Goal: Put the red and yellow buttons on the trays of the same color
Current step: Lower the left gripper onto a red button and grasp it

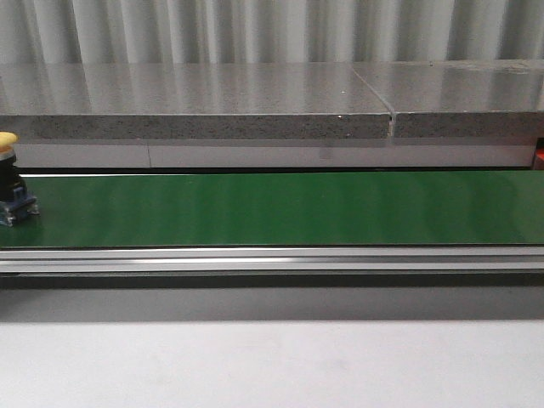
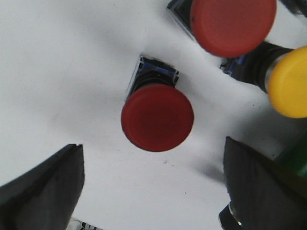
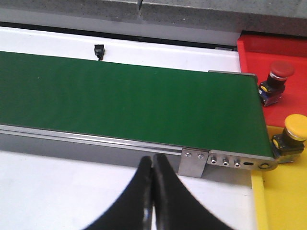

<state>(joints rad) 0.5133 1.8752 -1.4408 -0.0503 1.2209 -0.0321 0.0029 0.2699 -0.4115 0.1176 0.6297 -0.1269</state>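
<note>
In the left wrist view a red button [image 2: 157, 118] stands on the white table just beyond my open, empty left gripper [image 2: 152, 184]. Another red button [image 2: 232, 24] and a yellow button [image 2: 289, 82] stand further off. In the front view a yellow button [image 1: 10, 178] sits on the green belt [image 1: 280, 208] at its far left. In the right wrist view my right gripper [image 3: 152, 165] is shut and empty above the table near the belt's end. A red button [image 3: 277, 79] stands on the red tray [image 3: 249, 50], a yellow button [image 3: 291, 135] on the yellow tray [image 3: 283, 196].
The belt's aluminium rail [image 1: 272, 259] runs along the front. A grey stone ledge [image 1: 195, 115] lies behind the belt. A small black sensor [image 3: 99, 50] sits on the white strip beyond the belt. Neither arm shows in the front view.
</note>
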